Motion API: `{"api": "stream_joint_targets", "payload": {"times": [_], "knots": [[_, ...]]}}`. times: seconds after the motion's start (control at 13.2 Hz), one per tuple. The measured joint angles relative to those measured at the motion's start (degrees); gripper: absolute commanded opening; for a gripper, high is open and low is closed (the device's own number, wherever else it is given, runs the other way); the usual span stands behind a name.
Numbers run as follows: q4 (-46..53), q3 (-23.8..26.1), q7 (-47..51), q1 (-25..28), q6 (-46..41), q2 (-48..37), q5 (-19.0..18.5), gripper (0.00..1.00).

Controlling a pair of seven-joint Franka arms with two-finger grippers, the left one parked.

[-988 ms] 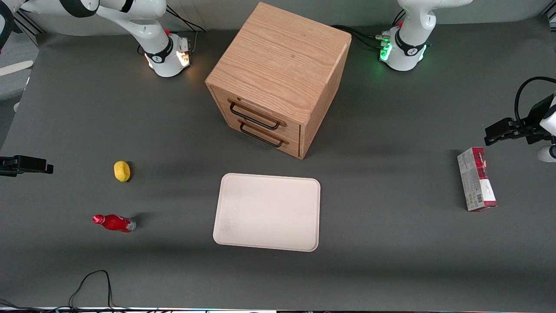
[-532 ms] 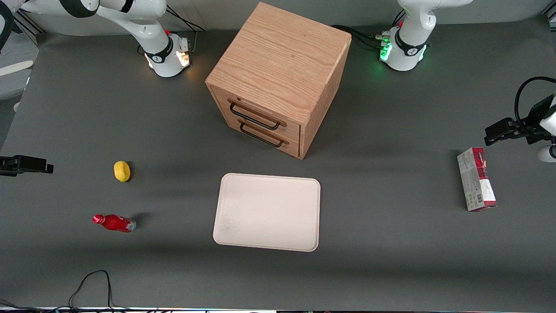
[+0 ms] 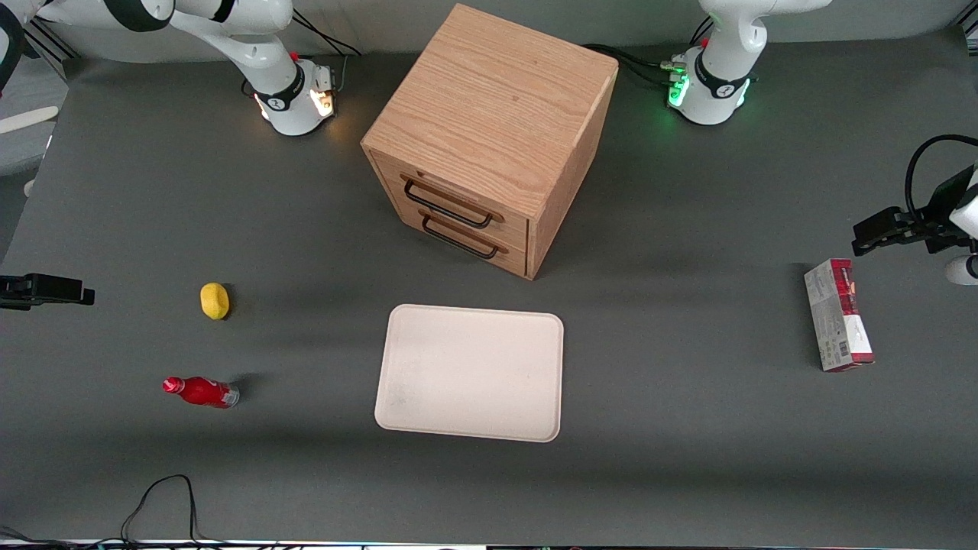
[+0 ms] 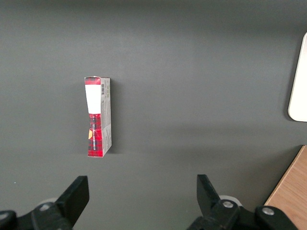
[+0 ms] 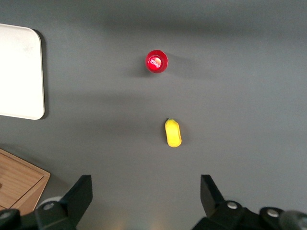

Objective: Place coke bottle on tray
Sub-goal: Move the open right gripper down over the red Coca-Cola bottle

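The coke bottle [image 3: 200, 391] is small and red with a red cap. It stands upright on the grey table toward the working arm's end, and the right wrist view shows it cap-on from above [image 5: 156, 61]. The cream-white tray [image 3: 470, 372] lies flat in front of the wooden drawer cabinet with nothing on it; two rounded corners of the tray [image 5: 19, 72] show in the right wrist view. My gripper [image 5: 146, 191] hangs open and holds nothing, well above the table and apart from the bottle. In the front view the gripper [image 3: 80, 294] reaches in at the table's edge.
A yellow lemon [image 3: 215, 300] lies farther from the front camera than the bottle, between it and my gripper [image 5: 173, 132]. The wooden cabinet [image 3: 489, 130] with two drawers stands mid-table. A red-and-white carton [image 3: 838, 315] lies toward the parked arm's end. A black cable [image 3: 164, 496] loops at the near edge.
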Motion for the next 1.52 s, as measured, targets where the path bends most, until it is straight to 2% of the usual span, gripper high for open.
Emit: {"api": "stream_joint_targets", "payload": {"times": [0.84, 1.52], "knots": [[-1.46, -0.01, -0.24, -0.06, 1.72, 0.38, 0.00, 1.00], [-24.23, 0.00, -0.42, 0.18, 29.24, 0.63, 0.00, 1.00]]}}
